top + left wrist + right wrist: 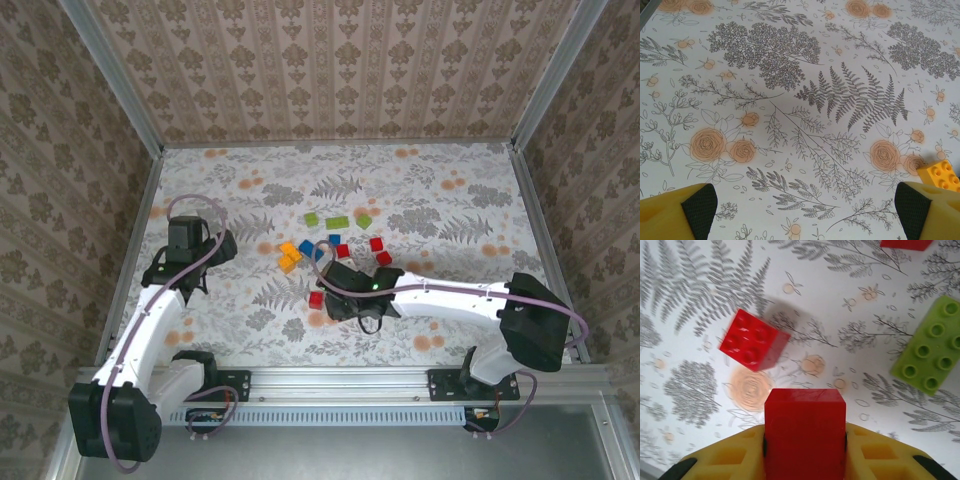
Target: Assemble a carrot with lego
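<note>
Loose lego lies mid-table: orange-yellow bricks [289,256], blue bricks [308,248], red bricks [376,243] and green ones [337,222]. Another red brick [316,299] sits apart, nearer the arms. My right gripper [805,450] is shut on a red brick [805,425], which stands between its yellow fingers above the cloth. Beyond it lie a red square brick [754,339] and a green oblong brick [932,354]. My left gripper [800,210] hangs open over bare cloth, with an orange-yellow brick [941,175] by its right finger. The carrot is out of view.
The flowered tablecloth [250,190] is boxed in by patterned walls with metal posts [135,230] at left, right and back. The right arm [450,297] stretches leftward to the brick cluster. The left arm [160,310] stands at the left side, with its gripper [205,248] short of the bricks.
</note>
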Robot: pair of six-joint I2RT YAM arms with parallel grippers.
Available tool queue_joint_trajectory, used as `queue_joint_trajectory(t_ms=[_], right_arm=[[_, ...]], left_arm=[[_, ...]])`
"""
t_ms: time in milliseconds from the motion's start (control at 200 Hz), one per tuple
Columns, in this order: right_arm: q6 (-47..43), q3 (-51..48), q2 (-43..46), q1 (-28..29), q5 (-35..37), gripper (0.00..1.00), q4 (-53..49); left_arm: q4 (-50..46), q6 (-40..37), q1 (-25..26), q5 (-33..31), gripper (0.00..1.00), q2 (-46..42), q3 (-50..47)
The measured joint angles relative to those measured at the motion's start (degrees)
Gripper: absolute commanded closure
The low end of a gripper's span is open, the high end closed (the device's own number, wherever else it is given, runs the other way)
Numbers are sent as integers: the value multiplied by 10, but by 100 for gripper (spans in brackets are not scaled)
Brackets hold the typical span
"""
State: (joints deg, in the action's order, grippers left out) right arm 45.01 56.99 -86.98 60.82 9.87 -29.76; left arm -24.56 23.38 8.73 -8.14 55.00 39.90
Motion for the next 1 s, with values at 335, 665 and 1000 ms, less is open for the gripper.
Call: queue_joint_trajectory(t_ms=[335,665,1000], right_arm=[[85,80,-99,2,-9,71,40],[130,82,-119,2,-6,71,43],[162,82,-122,2,12,70,43]], left_arm=[[-2,0,3,-1,5,-1,0],[-3,0,3,-3,5,-8,3],[-3,0,3,-2,5,-11,3]])
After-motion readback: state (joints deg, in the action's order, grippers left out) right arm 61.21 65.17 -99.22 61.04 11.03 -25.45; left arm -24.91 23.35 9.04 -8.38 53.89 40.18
